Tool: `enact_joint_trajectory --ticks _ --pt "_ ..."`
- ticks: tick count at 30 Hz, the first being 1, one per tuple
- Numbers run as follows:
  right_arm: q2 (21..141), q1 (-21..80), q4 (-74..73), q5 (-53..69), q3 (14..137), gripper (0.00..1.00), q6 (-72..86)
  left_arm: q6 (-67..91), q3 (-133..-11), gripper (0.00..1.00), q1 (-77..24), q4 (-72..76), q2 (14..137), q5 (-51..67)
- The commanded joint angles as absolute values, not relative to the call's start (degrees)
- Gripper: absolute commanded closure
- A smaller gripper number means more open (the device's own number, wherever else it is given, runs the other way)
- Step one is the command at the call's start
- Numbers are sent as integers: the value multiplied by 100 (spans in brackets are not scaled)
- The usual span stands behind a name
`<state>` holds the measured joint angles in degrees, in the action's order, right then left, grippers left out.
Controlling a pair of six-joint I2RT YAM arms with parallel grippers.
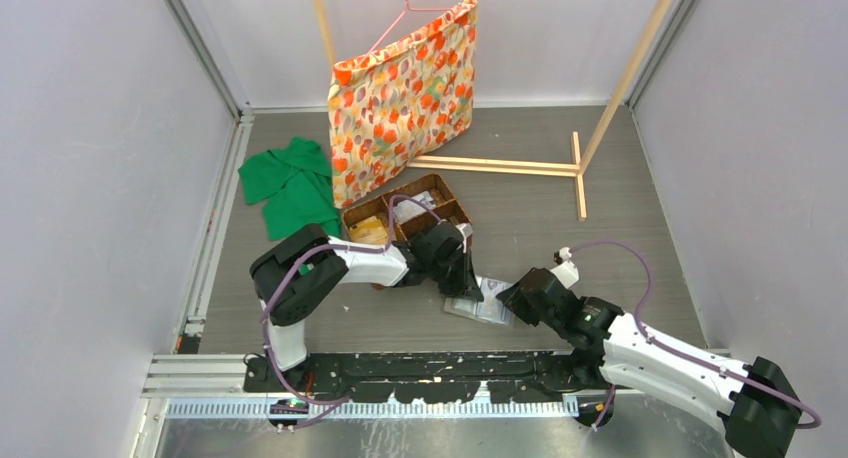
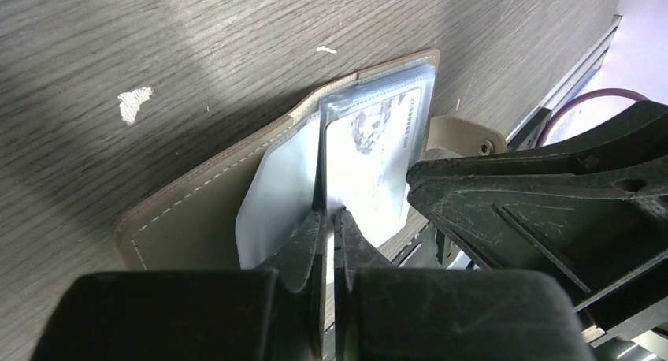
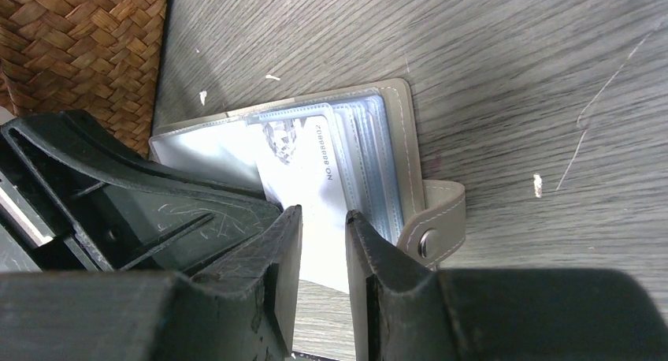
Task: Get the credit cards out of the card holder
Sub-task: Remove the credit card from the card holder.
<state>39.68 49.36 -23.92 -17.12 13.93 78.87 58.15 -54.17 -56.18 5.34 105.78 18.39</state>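
Beside the basket (image 3: 79,38): card holder (image 3: 406,140) open.
Clear sleeve (image 2: 276,195) pinched by left gripper (image 2: 331,215); right gripper (image 3: 323,215), fingers parted, over a credit card (image 3: 315,172).

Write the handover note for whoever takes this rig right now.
Left gripper: shut on a clear sleeve of the holder, which lies open on the table between the arms.
Right gripper: open, fingers either side of a printed card that pokes out past the holder's edge.
Done: holder is open; no card seen fully out.
Left: grip that card, draw it clear, then check the other sleeves; I cannot tell whether they hold cards.
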Motion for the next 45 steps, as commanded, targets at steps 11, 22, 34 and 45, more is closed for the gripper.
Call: enact_joint_trajectory --ticks 11,22,34,45 --pt "4064 4940 -2777 -1767 1087 69 8062 5796 -4945 99 -5454 939 10478 1863" --pt "4066 4941 -2887 -1793 978 70 8163 5700 -4754 99 -5309 870 10313 1837" --pt "3900 4948 -3079 -1842 923 70 8242 5590 -4586 99 -5300 906 10242 1952" --pt "3633 4943 -3354 -1891 932 71 8311 5340 -4714 100 -5288 475 10084 1849"
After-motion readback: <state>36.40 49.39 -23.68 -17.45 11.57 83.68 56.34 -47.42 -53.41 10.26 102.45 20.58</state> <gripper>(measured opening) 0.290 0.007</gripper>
